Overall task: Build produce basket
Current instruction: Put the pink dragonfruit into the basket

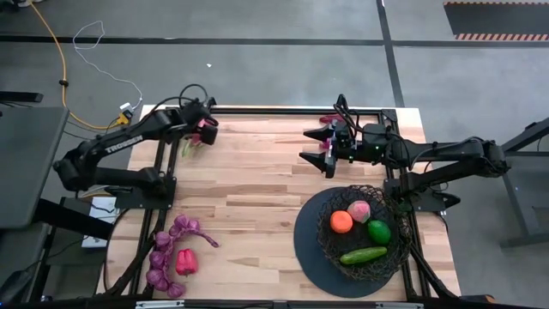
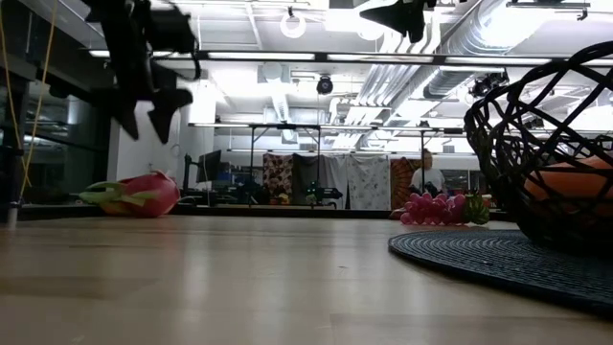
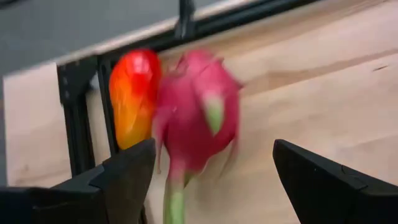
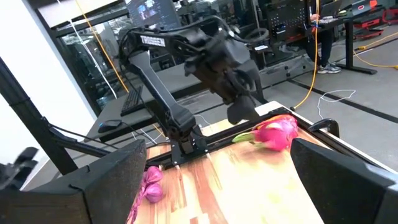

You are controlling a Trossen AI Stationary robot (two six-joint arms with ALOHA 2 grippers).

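The pink dragon fruit (image 3: 196, 112) lies on the table's far left part (image 1: 196, 137), and a red-orange pepper (image 3: 134, 96) lies beside it. My left gripper (image 2: 144, 120) hangs open just above the dragon fruit (image 2: 134, 195), with a finger on either side in the wrist view and a gap below the fingertips. My right gripper (image 1: 316, 146) is open, raised over the far middle of the table. The black wire basket (image 1: 364, 257) stands near right on its dark disc. It holds an orange (image 1: 341, 221), a peach (image 1: 358, 209), a green ball (image 1: 378, 231) and a cucumber (image 1: 363, 255).
A string of purple onions and a red pepper (image 1: 184, 262) lie at the near left. A grape bunch (image 2: 436, 207) sits at the far edge, by the black frame rail. Bare wood stretches between the dragon fruit and the basket.
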